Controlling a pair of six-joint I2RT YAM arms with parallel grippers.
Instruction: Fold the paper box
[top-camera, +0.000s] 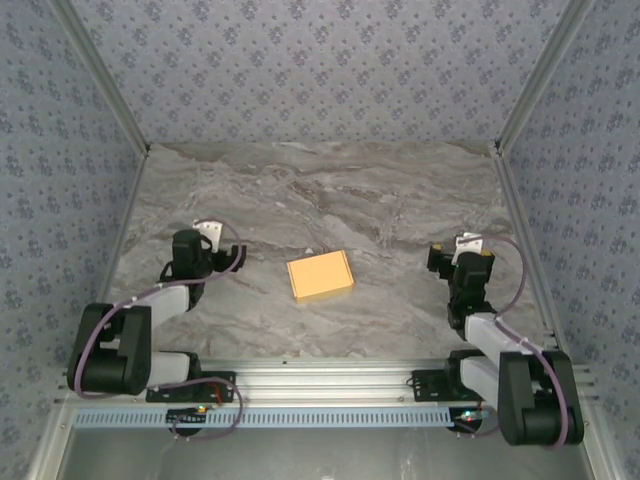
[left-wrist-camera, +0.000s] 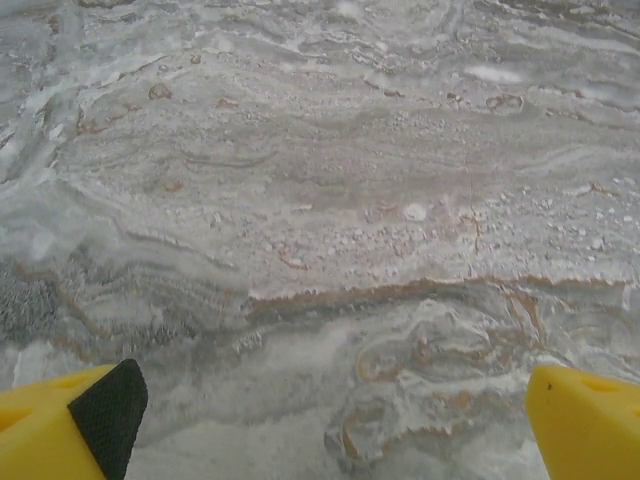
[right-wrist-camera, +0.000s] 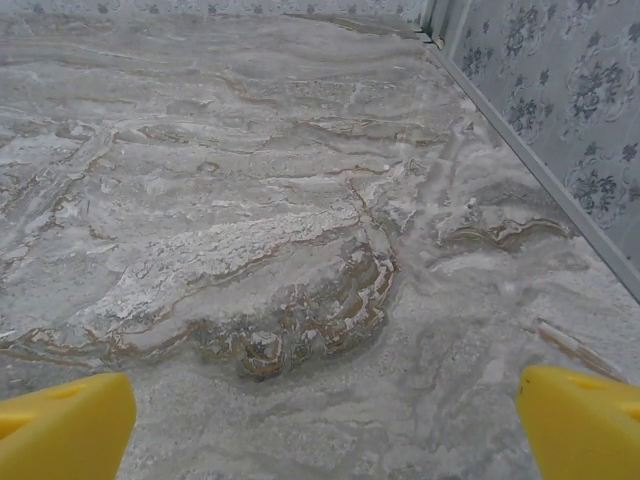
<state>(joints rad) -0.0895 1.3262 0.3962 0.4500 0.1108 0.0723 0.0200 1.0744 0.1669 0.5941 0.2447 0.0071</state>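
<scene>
Paper box (top-camera: 320, 276) is lying flat on the counter (top-camera: 320, 190) between left jaws and right jaws, touching neither. Both are standing released, empty.

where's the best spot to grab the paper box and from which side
Probably from above: the paper box lies flat on the table, slightly skewed. Pinch across its shorter span, on the near and far long edges, with the wrist turned to match the skew.

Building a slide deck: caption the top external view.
The paper box lies on the table between the left gripper and right gripper, both open, neither touching it.
</scene>
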